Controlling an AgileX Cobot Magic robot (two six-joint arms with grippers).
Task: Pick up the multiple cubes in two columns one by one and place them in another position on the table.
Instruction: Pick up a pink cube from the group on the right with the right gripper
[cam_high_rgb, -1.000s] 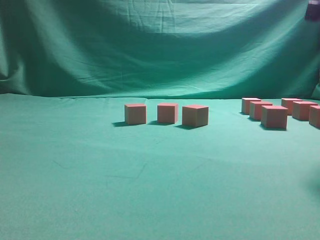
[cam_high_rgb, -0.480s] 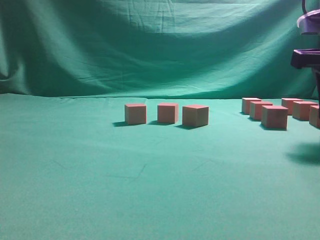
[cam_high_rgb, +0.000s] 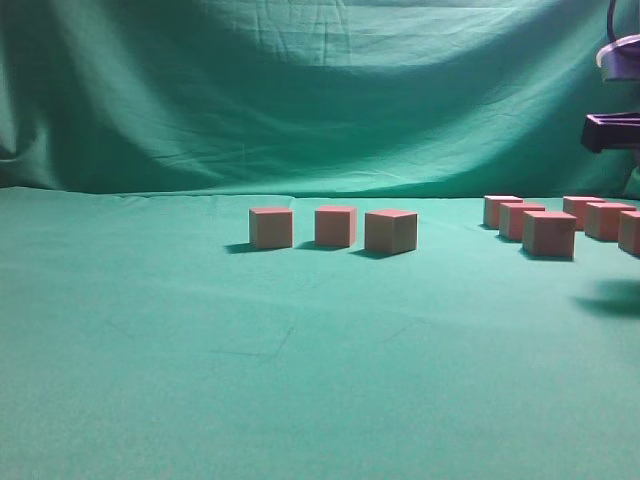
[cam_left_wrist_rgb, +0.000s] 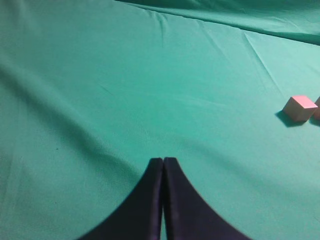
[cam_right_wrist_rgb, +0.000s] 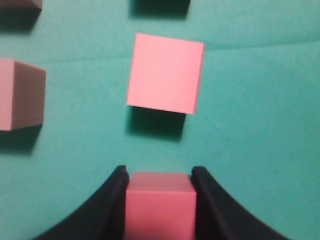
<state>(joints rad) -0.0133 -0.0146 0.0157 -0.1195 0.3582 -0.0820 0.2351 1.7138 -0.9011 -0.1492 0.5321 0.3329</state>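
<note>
- Right wrist view is showing the right gripper (cam_right_wrist_rgb: 160, 200) with its two dark fingers (cam_right_wrist_rgb: 112, 200) pressing on either side of a pink cube (cam_right_wrist_rgb: 160, 205), so it is gripping that cube, apparently clear of the cloth.
- At twelve o'clock from the held cube, another cube (cam_right_wrist_rgb: 165, 72) is sitting on the green table (cam_right_wrist_rgb: 250, 125); a third cube (cam_right_wrist_rgb: 20, 92) is lying toward ten o'clock.
- Left gripper (cam_left_wrist_rgb: 163, 165) is hanging with its fingers pressed together on nothing, over bare cloth; one cube (cam_left_wrist_rgb: 299, 108) is lying far off at two o'clock.
- In the exterior view, three cubes (cam_high_rgb: 333, 226) are standing in a row mid-table, at nine o'clock from the two columns (cam_high_rgb: 548, 232) under the right arm (cam_high_rgb: 615, 130).
- Judging by this, the right arm is nearer the columns, and the carry is heading toward nine o'clock.
</note>
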